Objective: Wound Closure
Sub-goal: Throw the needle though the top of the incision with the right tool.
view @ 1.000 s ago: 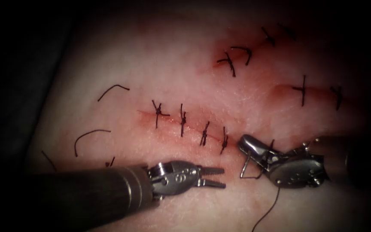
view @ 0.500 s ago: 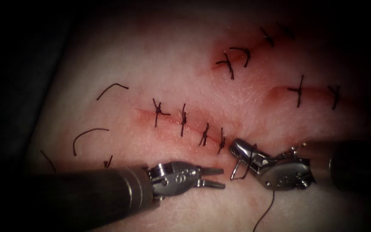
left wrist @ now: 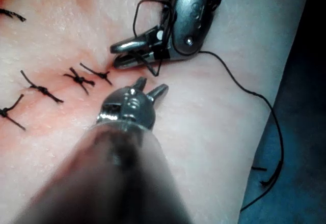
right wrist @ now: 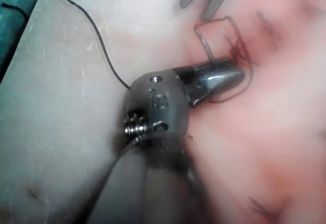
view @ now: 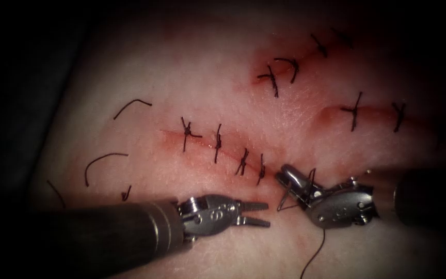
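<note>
The cut [view: 202, 146] runs across the tissue [view: 181, 77] with several knotted stitches; the last stitch [view: 260, 169] is at its right end. My right tool [view: 284, 174] lies just right of that stitch, jaws shut on the curved needle [view: 283, 199], which hangs below them over the tissue. Whether its tip is in the tissue I cannot tell. Thread [view: 316, 253] loops round the jaws and trails toward the front. The right wrist view has the jaws [right wrist: 240, 76], needle [right wrist: 204, 43] and thread [right wrist: 91, 20]. My left tool [view: 269, 215] [left wrist: 153, 85] waits open and holds nothing, below the cut.
Two other stitched cuts [view: 280, 72] [view: 367, 111] lie at the upper right. Loose cut thread ends [view: 132, 106] [view: 101, 160] rest on the tissue at the left. The dark drape [left wrist: 300, 132] borders the tissue, and the thread [left wrist: 254, 94] trails onto it.
My right tool has moved left with the needle, closer to the last stitch. The left tool has stayed where it was.
</note>
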{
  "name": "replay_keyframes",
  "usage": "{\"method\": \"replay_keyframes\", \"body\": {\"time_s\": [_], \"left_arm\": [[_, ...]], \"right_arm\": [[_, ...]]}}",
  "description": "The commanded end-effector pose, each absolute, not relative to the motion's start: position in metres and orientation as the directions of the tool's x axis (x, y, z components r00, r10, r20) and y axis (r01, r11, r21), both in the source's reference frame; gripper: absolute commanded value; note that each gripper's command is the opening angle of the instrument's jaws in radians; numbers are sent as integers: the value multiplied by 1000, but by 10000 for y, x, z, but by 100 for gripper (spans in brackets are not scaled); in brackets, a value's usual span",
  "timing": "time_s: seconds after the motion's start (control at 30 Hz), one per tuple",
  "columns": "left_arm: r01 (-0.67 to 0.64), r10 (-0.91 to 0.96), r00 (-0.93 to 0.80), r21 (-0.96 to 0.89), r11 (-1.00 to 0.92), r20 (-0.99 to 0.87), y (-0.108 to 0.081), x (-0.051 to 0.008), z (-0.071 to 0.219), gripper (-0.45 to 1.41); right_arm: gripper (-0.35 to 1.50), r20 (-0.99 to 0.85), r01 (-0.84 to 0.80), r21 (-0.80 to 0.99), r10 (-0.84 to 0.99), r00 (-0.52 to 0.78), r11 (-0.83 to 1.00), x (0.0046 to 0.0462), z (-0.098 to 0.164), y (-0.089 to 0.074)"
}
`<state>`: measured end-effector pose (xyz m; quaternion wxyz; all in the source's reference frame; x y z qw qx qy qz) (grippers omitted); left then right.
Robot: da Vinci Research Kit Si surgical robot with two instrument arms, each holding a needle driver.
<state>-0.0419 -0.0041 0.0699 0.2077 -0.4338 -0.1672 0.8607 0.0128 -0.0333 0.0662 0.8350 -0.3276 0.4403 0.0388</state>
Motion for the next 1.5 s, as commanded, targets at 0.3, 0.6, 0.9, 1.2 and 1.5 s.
{"method": "replay_keyframes", "body": {"time_s": [0.3,0.6,0.9,1.2,1.5], "left_arm": [[-214,505,-538,-470,-856,-675,-42,-424,707,0],[-218,510,-538,-473,-854,-672,-36,-422,710,-1],[-232,523,-527,-478,-847,-670,-25,-442,734,-3],[-229,532,-524,-491,-840,-666,-37,-453,747,-1],[-235,549,-538,-511,-827,-640,-57,-450,770,2]], "right_arm": [[-35,-759,-345,-498,-208,616,795,143,677,-341],[-35,-818,-413,-412,-130,560,812,135,662,-335],[-35,-891,-520,-308,-50,452,796,117,606,-293],[-35,-908,-534,-209,40,417,820,120,606,-277],[-35,-884,-450,7,216,415,893,127,609,-248]]}}
